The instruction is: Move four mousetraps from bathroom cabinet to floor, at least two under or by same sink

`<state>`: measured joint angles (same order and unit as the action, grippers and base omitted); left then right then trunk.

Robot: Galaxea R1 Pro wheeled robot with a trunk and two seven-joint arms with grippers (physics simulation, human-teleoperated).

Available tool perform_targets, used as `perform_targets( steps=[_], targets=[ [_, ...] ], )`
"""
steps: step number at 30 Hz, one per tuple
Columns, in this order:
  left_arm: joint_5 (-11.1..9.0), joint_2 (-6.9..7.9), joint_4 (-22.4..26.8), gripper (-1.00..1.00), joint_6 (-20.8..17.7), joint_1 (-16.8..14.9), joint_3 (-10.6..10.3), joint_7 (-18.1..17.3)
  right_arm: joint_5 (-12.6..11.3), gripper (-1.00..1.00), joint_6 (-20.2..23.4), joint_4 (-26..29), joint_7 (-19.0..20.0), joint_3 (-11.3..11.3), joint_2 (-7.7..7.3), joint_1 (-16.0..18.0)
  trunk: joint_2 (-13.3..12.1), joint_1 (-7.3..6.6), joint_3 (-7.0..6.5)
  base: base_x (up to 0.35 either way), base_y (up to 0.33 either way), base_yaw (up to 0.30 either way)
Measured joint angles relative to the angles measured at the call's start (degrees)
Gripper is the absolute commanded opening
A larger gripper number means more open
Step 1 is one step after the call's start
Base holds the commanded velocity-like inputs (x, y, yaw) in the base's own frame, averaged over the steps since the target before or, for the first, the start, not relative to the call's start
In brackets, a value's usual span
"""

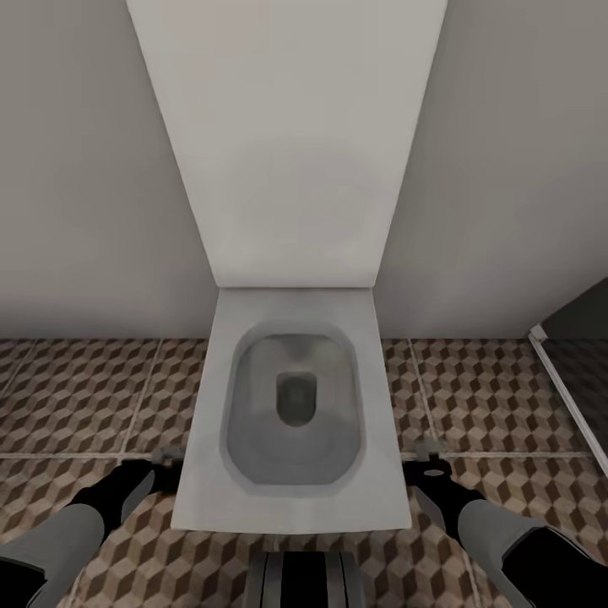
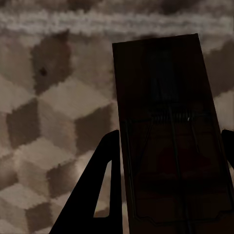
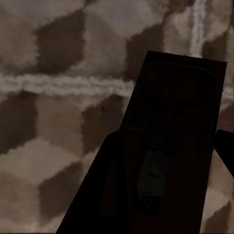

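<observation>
Traps ride clamped in both my grippers, left [image 2: 168, 161] and right [image 3: 168, 165], facing a toilet [image 1: 291, 414]; next I must find the sink and set them on the tiled floor [image 1: 76, 388].

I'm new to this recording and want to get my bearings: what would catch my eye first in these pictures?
A white toilet with its lid up stands dead centre in the head view, against the wall, on the cube-patterned bathroom floor. The left gripper and right gripper flank the bowl, low over the tiles. In each wrist view a dark mousetrap sits between the fingers: one on the left, one on the right.
</observation>
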<state>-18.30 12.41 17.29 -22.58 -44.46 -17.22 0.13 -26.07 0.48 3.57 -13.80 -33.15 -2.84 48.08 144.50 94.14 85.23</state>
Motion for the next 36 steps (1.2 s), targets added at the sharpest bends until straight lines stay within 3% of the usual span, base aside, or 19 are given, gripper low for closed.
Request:
perform_targets(
  steps=[3, 8, 20, 25, 31, 36],
  targets=[
    [0.0, 0.01, 0.0, -1.00, 0.0, 0.0, 0.0, 0.0, 0.0, -1.00, 0.0, 0.0, 0.0, 0.0, -0.31, 0.0, 0.0, 0.08, 0.67, 0.000, 0.000, 0.000],
    [0.0, -0.02, 0.0, -1.00, 0.0, 0.0, 0.0, 0.1, 0.0, -1.00, 0.0, 0.1, 0.0, 0.0, -1.08, 0.0, 0.0, 0.07, 0.67, 0.000, 0.000, 0.000],
    [0.0, 0.01, 0.0, -1.00, 0.0, 0.0, 0.0, 0.0, 0.0, -1.00, 0.0, 0.2, 0.0, 0.0, -1.16, 0.0, 0.1, 0.15, 1.34, 0.000, 0.000, 0.000],
    [0.0, 0.02, 0.0, -1.00, 0.0, 0.0, 0.0, 0.0, 0.0, -1.00, 0.0, 0.2, 0.0, 0.0, -1.10, 0.0, 0.1, 0.28, 2.44, 0.000, 0.000, 0.000],
    [0.0, 0.02, 0.0, -1.00, 0.0, 0.0, 0.0, 0.0, 0.0, -1.00, 0.0, 0.3, 0.0, 0.0, -1.09, 0.0, 0.2, 0.28, 2.44, 0.000, 0.000, 0.000],
    [0.0, 0.02, 0.0, -1.00, 0.0, 0.0, 0.0, 0.0, 0.0, -1.00, 0.0, 0.3, 0.0, 0.0, -1.10, 0.0, 0.2, 0.41, 3.55, 0.000, 0.000, 0.000]
  ],
)
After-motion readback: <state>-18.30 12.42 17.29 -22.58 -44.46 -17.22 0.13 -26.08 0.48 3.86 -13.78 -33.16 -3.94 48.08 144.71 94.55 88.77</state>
